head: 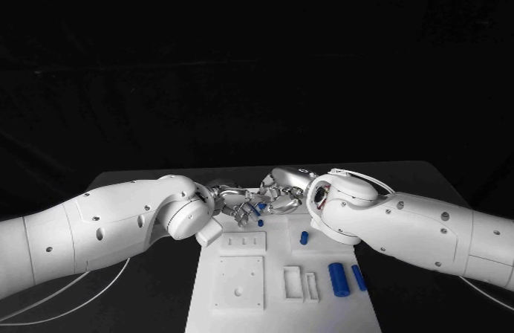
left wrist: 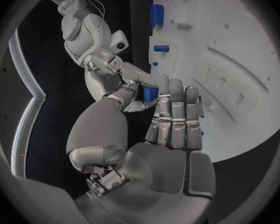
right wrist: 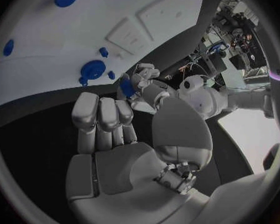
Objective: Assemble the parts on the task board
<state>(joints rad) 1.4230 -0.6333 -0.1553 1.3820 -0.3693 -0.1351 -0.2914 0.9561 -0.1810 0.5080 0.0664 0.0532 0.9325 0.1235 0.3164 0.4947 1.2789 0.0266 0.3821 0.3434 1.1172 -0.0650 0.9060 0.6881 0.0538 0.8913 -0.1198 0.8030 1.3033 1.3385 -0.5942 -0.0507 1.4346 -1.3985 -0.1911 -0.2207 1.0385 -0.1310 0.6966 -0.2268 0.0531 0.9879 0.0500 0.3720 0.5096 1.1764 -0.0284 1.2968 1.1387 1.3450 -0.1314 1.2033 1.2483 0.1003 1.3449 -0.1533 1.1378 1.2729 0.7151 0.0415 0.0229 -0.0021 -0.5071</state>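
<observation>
Head view is showing the left hand [head: 228, 199] and the right hand [head: 281, 193] meeting over the far end of the task board [head: 273, 303], fingertips nearly touching. Between them a small blue part [head: 261, 208] is sitting; the left wrist view suggests the right hand is pinching it against its thumb, while the left hand is reaching toward it, and I cannot tell whether the left is gripping too. The risk I am judging: a handover this tight could let the piece slip and drop onto the board, or tilt so it jams on insertion, since both sets of fingers are crowding it. The part is looking short, cylindrical, glossy blue. Two longer blue cylinders [head: 347, 279] are lying side by side on the board's near right
</observation>
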